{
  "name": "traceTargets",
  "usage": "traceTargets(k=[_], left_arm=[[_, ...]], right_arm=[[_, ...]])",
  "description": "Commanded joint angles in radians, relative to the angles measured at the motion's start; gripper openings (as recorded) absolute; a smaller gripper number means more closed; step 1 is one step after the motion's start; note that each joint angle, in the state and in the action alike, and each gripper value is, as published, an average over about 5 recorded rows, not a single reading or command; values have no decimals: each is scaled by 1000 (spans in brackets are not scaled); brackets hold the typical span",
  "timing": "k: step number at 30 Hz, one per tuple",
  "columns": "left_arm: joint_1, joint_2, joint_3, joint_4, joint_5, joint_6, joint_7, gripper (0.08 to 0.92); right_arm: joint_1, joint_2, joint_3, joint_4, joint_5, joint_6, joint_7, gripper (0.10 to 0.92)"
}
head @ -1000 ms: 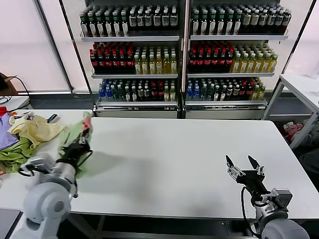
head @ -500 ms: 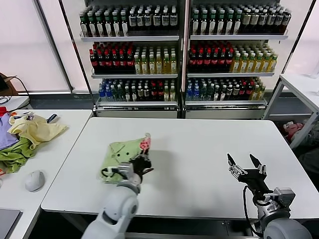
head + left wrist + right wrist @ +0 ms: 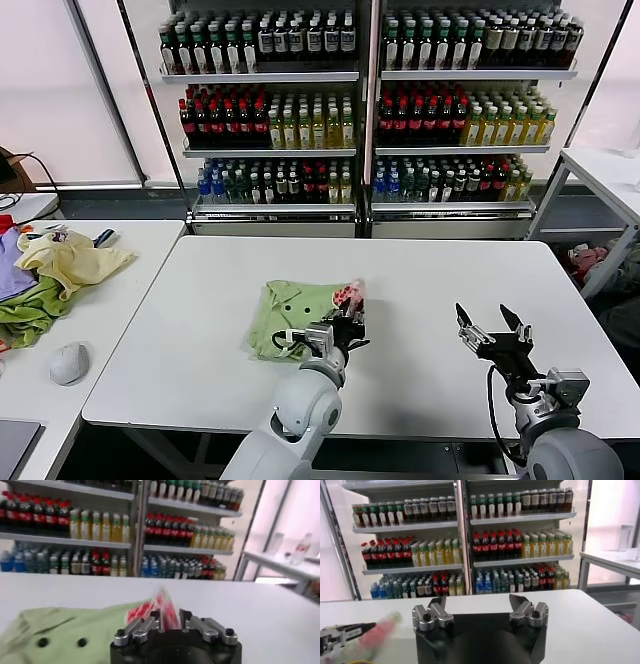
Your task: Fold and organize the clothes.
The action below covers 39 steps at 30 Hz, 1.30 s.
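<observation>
The clothes, a sage-green T-shirt (image 3: 290,312), lie nearly flat on the white table (image 3: 450,265) a little left of its middle. The shirt's red-and-white printed corner (image 3: 350,294) sticks up at its right end. My left gripper (image 3: 347,322) sits at that corner. In the left wrist view its jaws (image 3: 171,614) stand parted, with the red print (image 3: 162,605) rising loosely between them and green cloth (image 3: 60,630) spread beyond. My right gripper (image 3: 490,322) hovers open and empty over the table's front right, its fingers spread wide (image 3: 479,602).
A side table on the left holds a pale yellow garment (image 3: 70,262), a darker green one (image 3: 25,315), a purple one (image 3: 8,272) and a mouse (image 3: 68,362). Bottle shelves (image 3: 360,110) line the back. Another white table (image 3: 605,170) stands at the right.
My left arm has swept rightwards from the table's left edge to its middle, dragging the T-shirt along. Its jaws, shut on the cloth before, now stand parted. The right arm has hardly moved.
</observation>
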Motion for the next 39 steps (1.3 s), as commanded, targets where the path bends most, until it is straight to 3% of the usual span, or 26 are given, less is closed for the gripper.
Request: traceTargets(k=[1,10,15,21,29,32,39], left_arm=[[86,24,-15,-143,-144,-143,46,411],[251,183,-223,-319,5,-216,20,671],[365,212,-308,-355,48,-254,3,798],[457,211,-322,-373,117,-299,-8,822],[477,207,-309,-393,128,-299,-13,823],[480,206,-300,-397,132,-295,-13,823],[483,203,-290,-401,133,-292,-14,823]], right_arm=[[76,16,-126,-30,-44,-4,21,823],[240,142,-450,-215,-208,-32,119,823],[345,236,-540,-399,-241,-58,150,823],[413,333,-584,-547,-295,-52,183,823],[434,370,-576,-620,-310,-83,244,817],[420,366,-568,-612,-290,-100,252,765],[415,342,-541,-591,-271,-105,232,561]])
